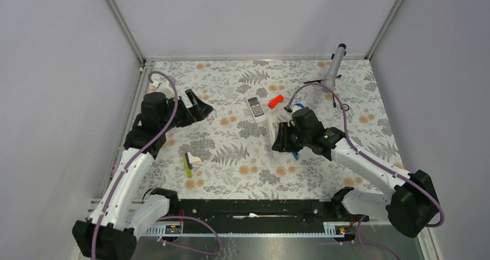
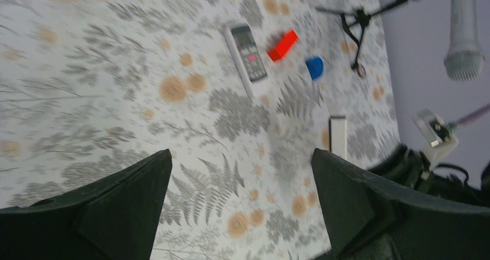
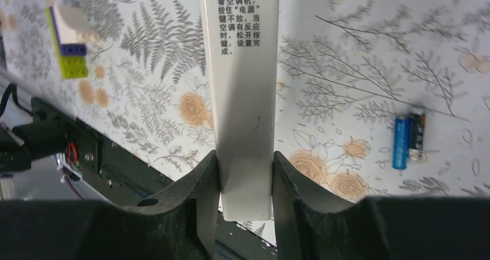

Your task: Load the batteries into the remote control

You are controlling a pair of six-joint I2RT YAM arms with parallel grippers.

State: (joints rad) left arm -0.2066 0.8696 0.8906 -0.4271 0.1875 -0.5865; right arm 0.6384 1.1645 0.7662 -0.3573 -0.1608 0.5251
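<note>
The light-grey remote control (image 1: 255, 106) lies face up at the middle back of the table and also shows in the left wrist view (image 2: 249, 53). My right gripper (image 3: 245, 176) is shut on a long white bar (image 3: 242, 86) printed with Chinese text and holds it off the table. A blue battery (image 3: 400, 143) lies on the table to its right, with a darker one (image 3: 418, 130) against it. In the top view the blue battery (image 1: 294, 154) peeks out under the right wrist. My left gripper (image 2: 242, 173) is open and empty, raised at the left (image 1: 199, 107).
An orange-red block (image 1: 275, 101) and a round blue cap (image 2: 314, 67) lie just right of the remote. Stacked toy bricks (image 1: 188, 163) sit front left. A grey microphone-like post (image 1: 335, 63) on a small stand is at the back right. A black rail (image 1: 254, 208) runs along the near edge.
</note>
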